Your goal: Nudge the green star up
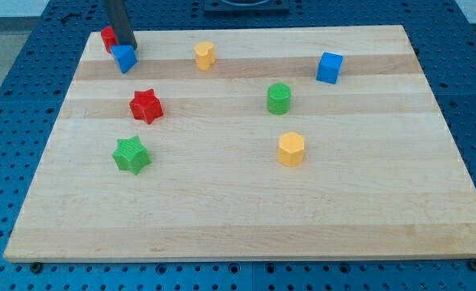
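My tip (126, 45), a bare rod that grips nothing, rests at the board's top-left corner, touching or just beside the small blue block (124, 58) and a red block (107, 37) behind it. The green star (131, 154) sits near the left edge, below the red star (146, 106). To push upward I judge I must approach from beneath it.
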{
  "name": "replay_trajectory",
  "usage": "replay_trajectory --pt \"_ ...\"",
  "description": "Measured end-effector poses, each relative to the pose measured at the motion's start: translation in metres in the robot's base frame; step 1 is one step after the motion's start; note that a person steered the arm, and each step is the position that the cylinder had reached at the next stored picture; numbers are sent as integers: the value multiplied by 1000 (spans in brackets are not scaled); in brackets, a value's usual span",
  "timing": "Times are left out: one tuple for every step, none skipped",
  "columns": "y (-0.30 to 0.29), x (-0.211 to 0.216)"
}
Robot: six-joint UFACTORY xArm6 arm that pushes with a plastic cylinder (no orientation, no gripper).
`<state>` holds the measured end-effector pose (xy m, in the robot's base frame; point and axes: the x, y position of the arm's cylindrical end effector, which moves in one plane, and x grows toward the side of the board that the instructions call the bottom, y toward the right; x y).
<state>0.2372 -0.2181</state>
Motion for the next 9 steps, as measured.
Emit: replay_trajectory --pt "0 0" --pt "19 4" --pt "84 25" --pt "113 44" --pt "124 92" --pt "135 120" --pt "131 121" --pt "162 144" --pt "201 163"
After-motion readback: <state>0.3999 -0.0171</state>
